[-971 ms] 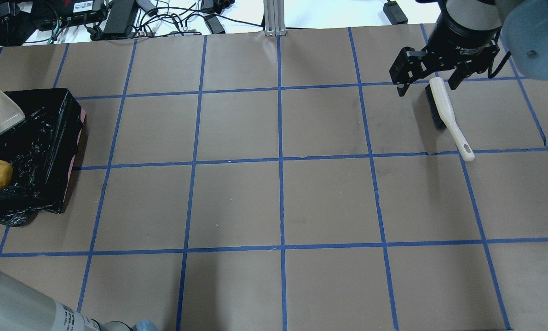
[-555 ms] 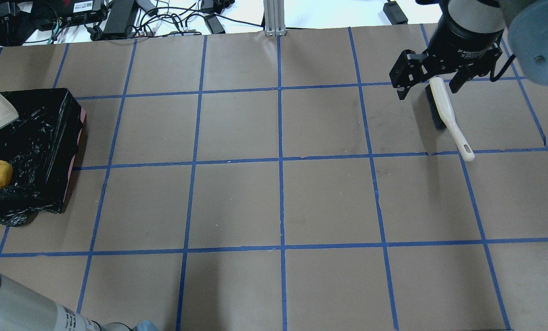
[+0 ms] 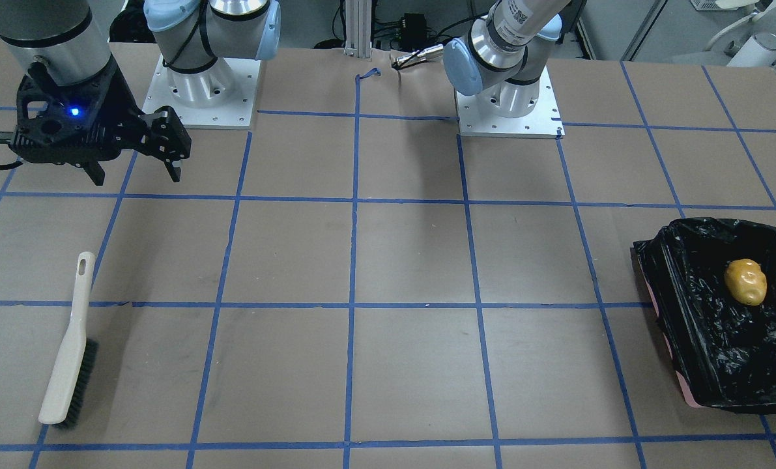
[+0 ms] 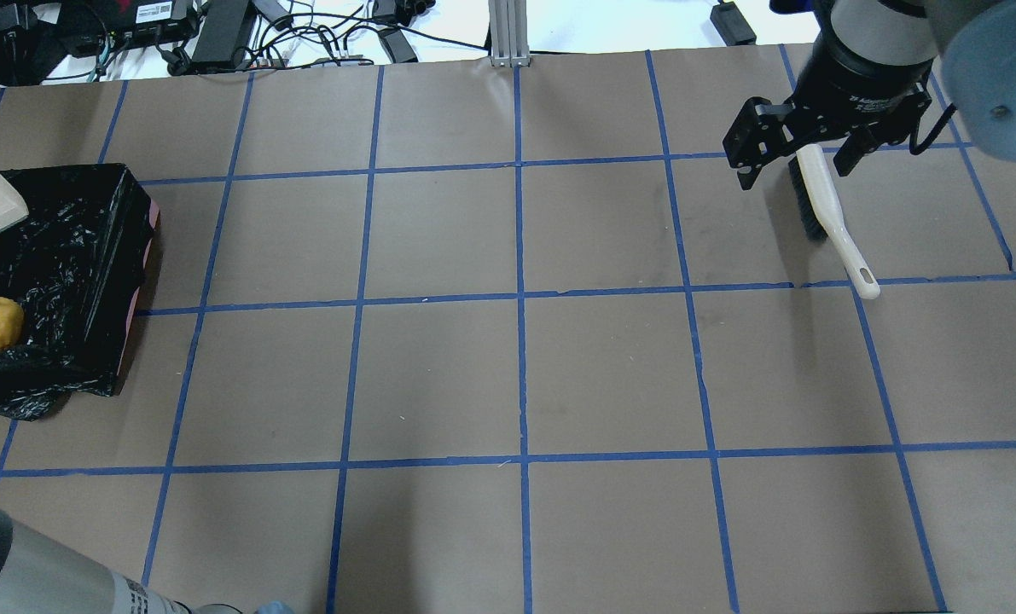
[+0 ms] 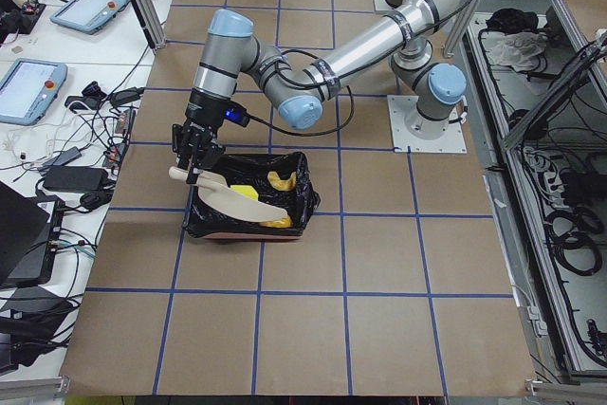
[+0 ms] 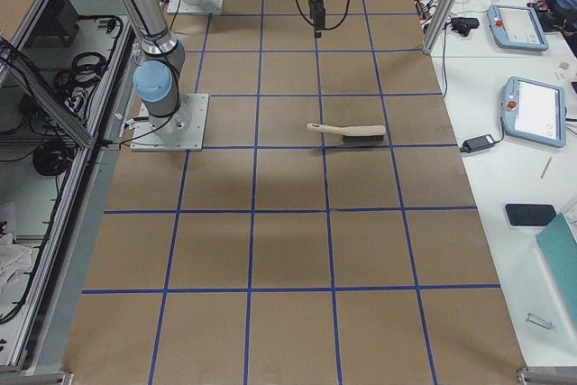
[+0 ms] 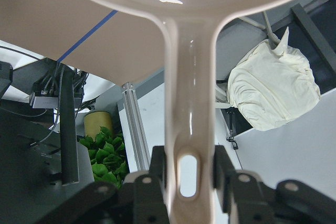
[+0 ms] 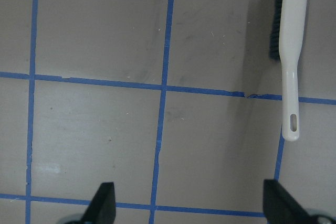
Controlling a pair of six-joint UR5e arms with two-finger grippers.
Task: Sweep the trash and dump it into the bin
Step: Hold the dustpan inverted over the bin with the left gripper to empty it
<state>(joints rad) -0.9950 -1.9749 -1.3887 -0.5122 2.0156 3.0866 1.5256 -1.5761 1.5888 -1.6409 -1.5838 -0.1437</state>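
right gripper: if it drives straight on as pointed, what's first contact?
Most likely the bare table cover: in the wrist view the right gripper looks straight at it, and the brush lies off to one side.

Bright, even overhead light — soft shadows, glare on the dustpan (image 7: 189, 77) and bin (image 3: 690, 326).

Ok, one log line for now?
left gripper: shut on dustpan over bin | right gripper: open | brush: lying loose | brown lump: in bin
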